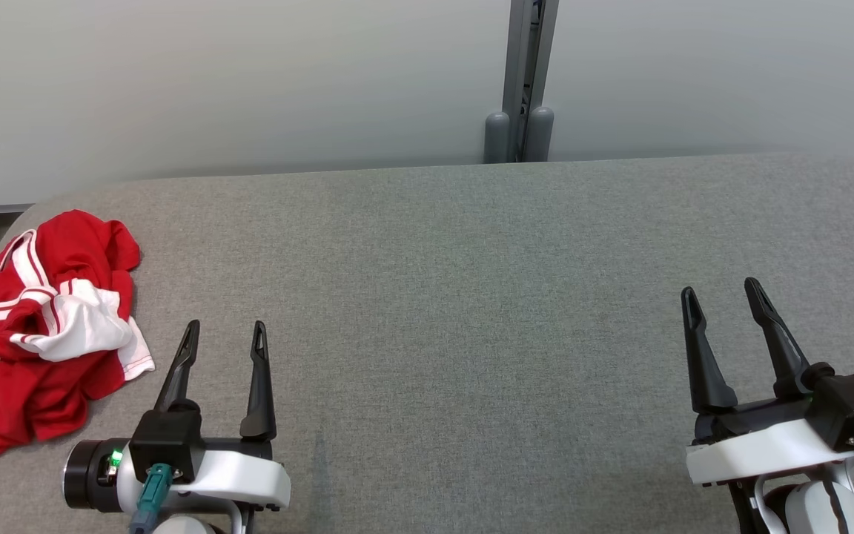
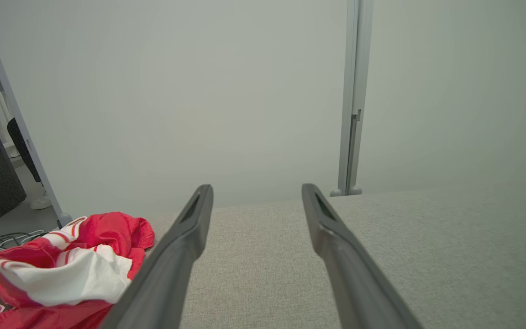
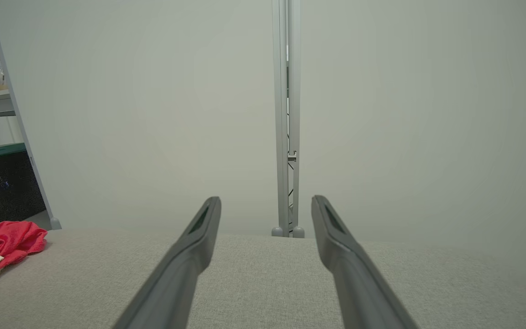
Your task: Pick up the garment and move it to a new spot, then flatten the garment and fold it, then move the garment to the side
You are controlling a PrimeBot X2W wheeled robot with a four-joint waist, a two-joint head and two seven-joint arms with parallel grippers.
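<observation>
Presently, left gripper (image 1: 225, 326): 2 dark fingers spread apart, holding nothing, over the grey table (image 1: 434, 297). Right gripper (image 1: 720, 288): likewise spread, holding nothing, well apart toward the table's right side. Red-and-white garment (image 1: 41, 326): crumpled heap at the table's left edge, just beside the left gripper, untouched. Grey post (image 1: 520, 81): upright behind the table's far edge.

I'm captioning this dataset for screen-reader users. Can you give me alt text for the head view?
A crumpled red and white garment lies at the left edge of a grey fabric-covered table. The left tool, open and empty, sits just right of it; the right tool, also open, is at the far right.
</observation>
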